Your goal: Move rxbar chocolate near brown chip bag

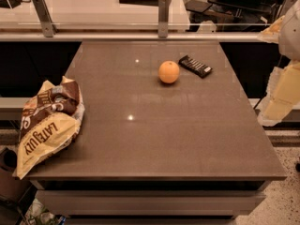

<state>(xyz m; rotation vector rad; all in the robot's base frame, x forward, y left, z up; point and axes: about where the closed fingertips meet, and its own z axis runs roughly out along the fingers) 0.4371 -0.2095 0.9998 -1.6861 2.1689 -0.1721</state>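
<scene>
The rxbar chocolate (195,66) is a small flat black bar lying on the far right part of the grey-brown table (154,135), just right of a round orange (168,72). The brown chip bag (48,123), dark brown above and yellow below, lies at the table's left edge and partly hangs over it. My gripper (280,97) shows as a pale, cream-coloured shape at the right edge of the view, beyond the table's right side and well to the right of the bar. It holds nothing that I can see.
A glass-railed ledge with metal posts (163,16) runs along the far side of the table. A white counter (89,3) with dark objects lies behind it. Speckled floor (281,200) shows at the bottom right.
</scene>
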